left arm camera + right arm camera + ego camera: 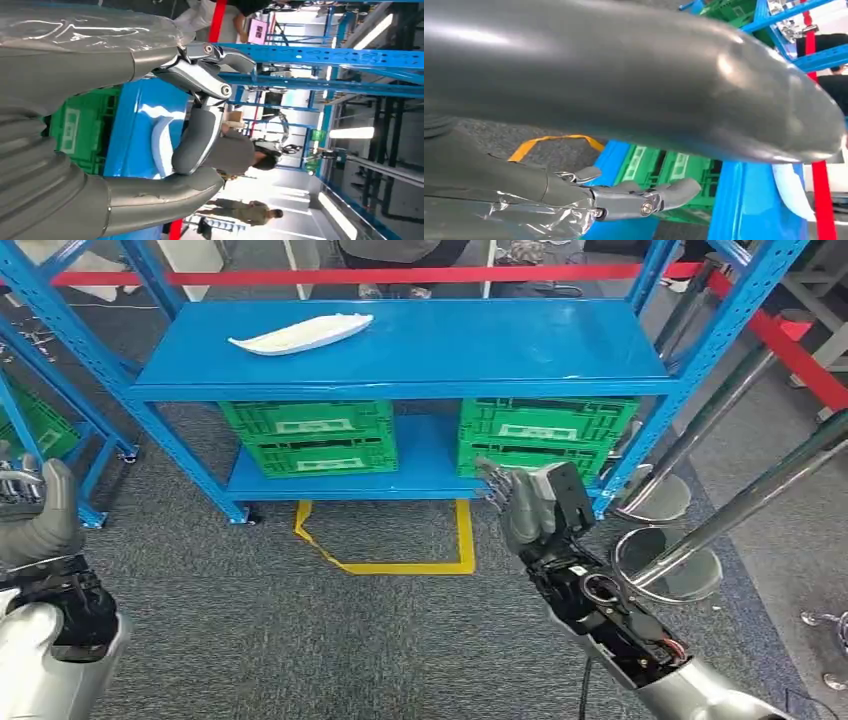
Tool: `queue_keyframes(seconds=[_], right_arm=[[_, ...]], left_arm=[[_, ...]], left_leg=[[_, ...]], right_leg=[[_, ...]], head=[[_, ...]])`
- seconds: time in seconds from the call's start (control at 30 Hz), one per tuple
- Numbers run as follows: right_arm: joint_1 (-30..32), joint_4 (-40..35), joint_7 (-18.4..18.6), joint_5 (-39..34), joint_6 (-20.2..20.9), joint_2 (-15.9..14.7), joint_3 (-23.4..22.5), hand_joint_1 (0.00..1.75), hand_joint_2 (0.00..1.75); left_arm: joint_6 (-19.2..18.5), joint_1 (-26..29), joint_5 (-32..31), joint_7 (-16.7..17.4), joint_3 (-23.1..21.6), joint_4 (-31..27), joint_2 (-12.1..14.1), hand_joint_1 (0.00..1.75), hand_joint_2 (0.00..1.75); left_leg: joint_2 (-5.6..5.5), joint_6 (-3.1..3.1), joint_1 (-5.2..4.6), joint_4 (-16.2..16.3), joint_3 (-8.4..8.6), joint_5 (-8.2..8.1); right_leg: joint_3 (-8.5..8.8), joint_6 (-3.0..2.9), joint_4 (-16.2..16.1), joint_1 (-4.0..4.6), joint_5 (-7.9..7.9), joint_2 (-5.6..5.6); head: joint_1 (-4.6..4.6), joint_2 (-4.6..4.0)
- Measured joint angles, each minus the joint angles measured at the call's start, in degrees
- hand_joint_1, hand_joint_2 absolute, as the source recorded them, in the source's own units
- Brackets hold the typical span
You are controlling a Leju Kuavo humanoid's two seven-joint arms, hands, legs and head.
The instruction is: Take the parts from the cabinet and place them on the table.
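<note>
The white moulded part (302, 334) lies on the blue rack's top shelf (480, 345), well beyond both hands. The right hand (528, 502) is raised with fingers extended and empty; the left hand (35, 510) hangs loosely curled, holding nothing. The part looks thin and long, so a grip near one end risks tipping it off the shelf edge.

Green crates (308, 438) and (545, 433) are seen on the low shelf, one stack at each side. Yellow tape (400, 565) is laid on grey carpet (300, 640) in front; red tape (350, 277) is stretched across behind. Steel posts w/ round bases (655, 498) stand at right; a person (235, 152) is glimpsed beyond.
</note>
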Motion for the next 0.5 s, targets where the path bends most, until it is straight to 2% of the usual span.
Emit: queue_keyframes(seconds=[0.3,0.4,0.5], right_arm=[[1.4,-0.6,-0.7,-0.4,-0.9,-0.1,0.5,0.0,0.0],[1.6,-0.6,-0.9,-0.4,-0.9,-0.1,0.7,0.0,0.0],[1.6,-0.6,-1.1,-0.3,-1.0,-0.1,0.8,0.0,0.0]], left_arm=[[2.7,0.3,0.4,0.3,0.0,-1.1,-0.2,0.0,1.75],[2.5,0.4,0.7,0.9,0.0,-1.7,-0.1,0.0,1.75],[0.8,0.5,1.9,1.8,0.0,-1.8,-0.2,0.0,1.75]], left_leg=[[0.0,0.0,0.0,0.0,0.0,0.0],[0.0,0.0,0.0,0.0,0.0,0.0],[0.0,0.0,0.0,0.0,0.0,0.0]], right_leg=[[0.0,0.0,0.0,0.0,0.0,-0.01],[0.0,0.0,0.0,0.0,0.0,0.01],[0.0,0.0,0.0,0.0,0.0,0.0]], head=[[0.02,0.0],[-0.02,0.0],[0.0,0.0]])
